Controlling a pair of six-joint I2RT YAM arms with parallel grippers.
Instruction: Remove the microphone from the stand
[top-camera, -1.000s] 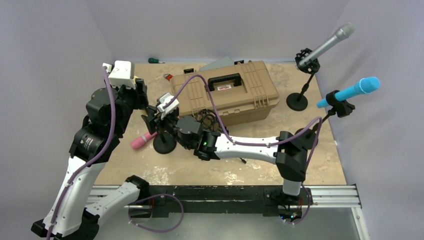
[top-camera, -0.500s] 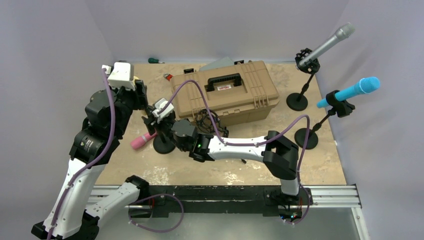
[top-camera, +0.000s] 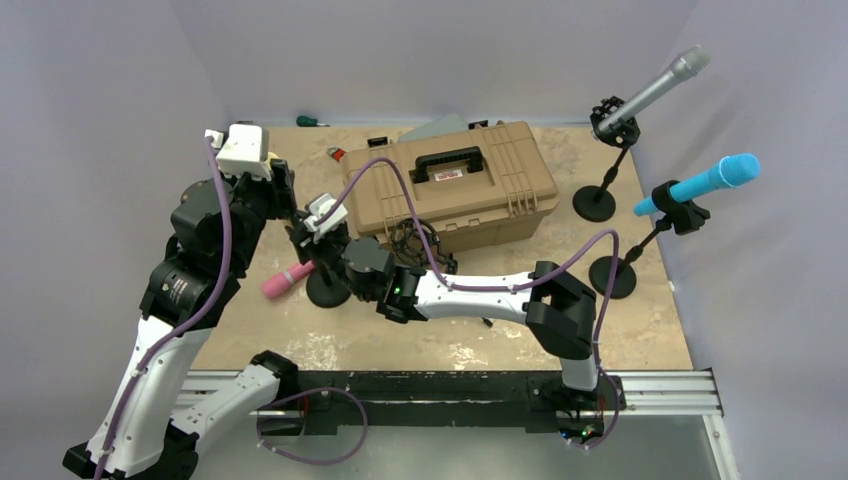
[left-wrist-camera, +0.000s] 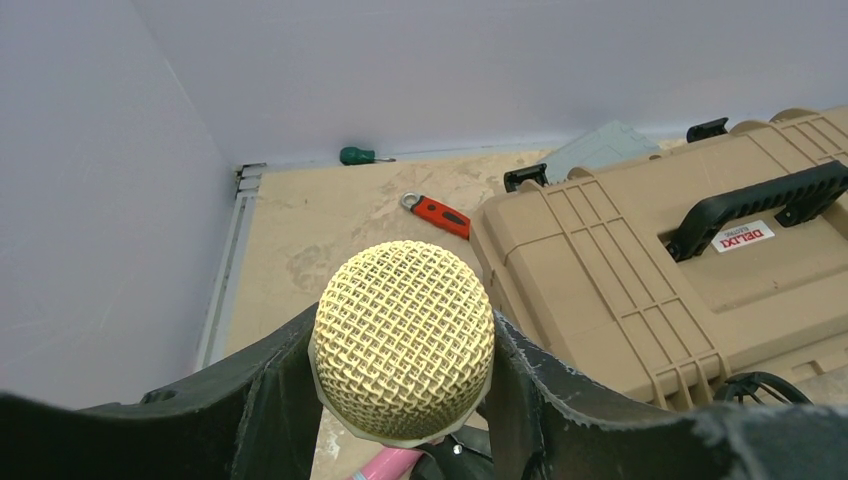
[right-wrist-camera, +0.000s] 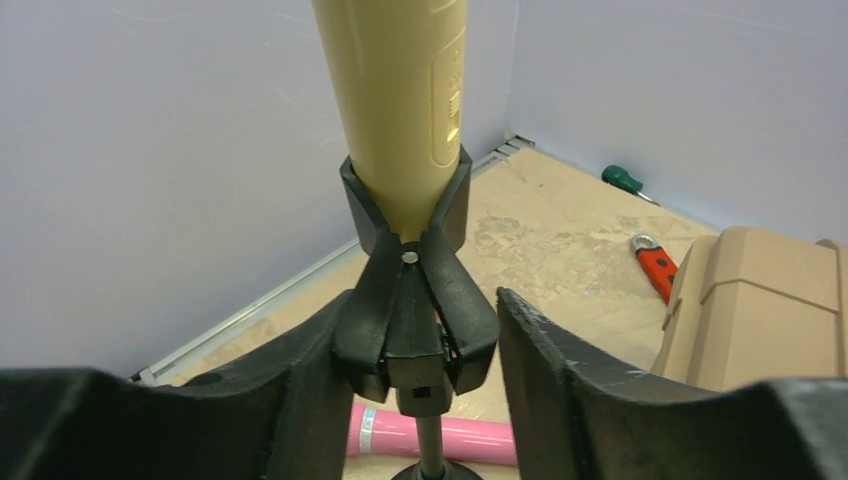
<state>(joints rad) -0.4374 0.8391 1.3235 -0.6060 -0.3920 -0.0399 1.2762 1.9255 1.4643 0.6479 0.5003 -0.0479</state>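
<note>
We identify a tan, mottled table top (top-camera: 640, 330). A tan hard case (top-camera: 470, 190) rests on it toward the far edge. Near the left end of the case stands a black round stand base (top-camera: 323, 292), and a pink microphone (top-camera: 287, 280) lies flat just beside it. To the right of the case stand a far stand base (top-camera: 594, 203) and a near stand base (top-camera: 612, 277). A green-handled screwdriver (top-camera: 308, 121) and a red-handled tool (top-camera: 338, 154) lie at the far left.

Overhead wide; wrist cameras close, sharing the microphone (left-wrist-camera: 403, 340).
</note>
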